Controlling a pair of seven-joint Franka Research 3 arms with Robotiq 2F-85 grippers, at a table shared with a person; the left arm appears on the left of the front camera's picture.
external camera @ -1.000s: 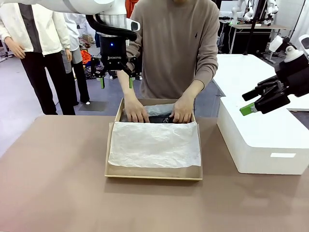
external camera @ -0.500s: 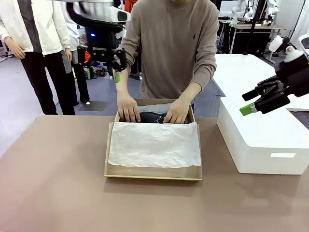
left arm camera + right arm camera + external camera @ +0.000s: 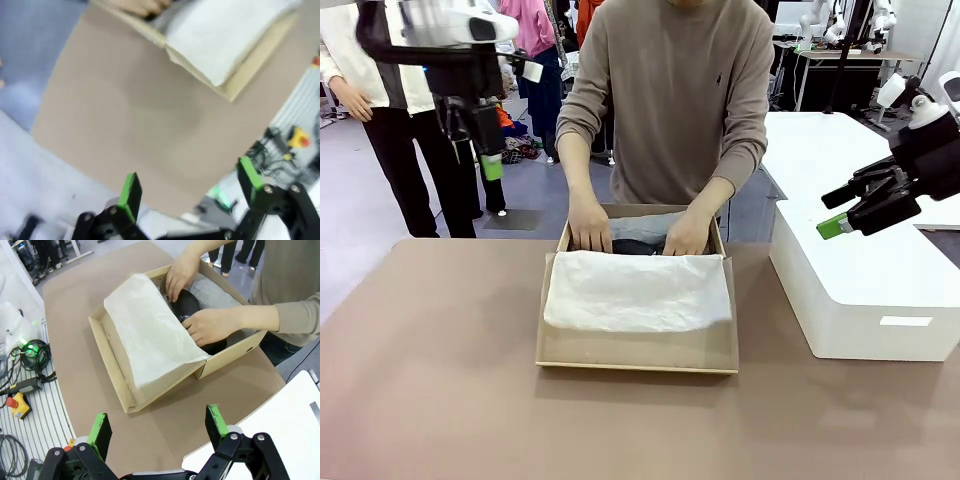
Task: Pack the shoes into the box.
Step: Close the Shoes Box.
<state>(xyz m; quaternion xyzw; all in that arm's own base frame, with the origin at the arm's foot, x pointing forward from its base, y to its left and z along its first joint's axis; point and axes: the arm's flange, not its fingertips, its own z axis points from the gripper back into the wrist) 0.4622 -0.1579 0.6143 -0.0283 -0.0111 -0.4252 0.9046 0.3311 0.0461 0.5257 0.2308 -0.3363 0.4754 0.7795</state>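
The tan cardboard box (image 3: 637,352) lies open in the middle of the table, its lid flap toward me. White tissue paper (image 3: 635,290) covers most of it. The black shoes (image 3: 638,246) show as a dark strip at the far end, under the person's two hands (image 3: 588,232). In the right wrist view the shoes (image 3: 186,304) sit between those hands inside the box (image 3: 117,385). My left gripper (image 3: 490,162) hangs high at the far left, away from the box, open and empty (image 3: 190,190). My right gripper (image 3: 835,210) hovers over the white box, open and empty (image 3: 157,432).
A bigger white box (image 3: 865,290) stands at the table's right side. Bare brown table (image 3: 430,360) spreads left and in front of the shoebox. Cables and a yellow emergency stop (image 3: 20,405) lie beyond the table edge. Mannequins stand behind at the left.
My left arm has swung left and away from above the box. The tissue's near edge has been drawn toward the far end, baring the lid's front. The right arm has not moved.
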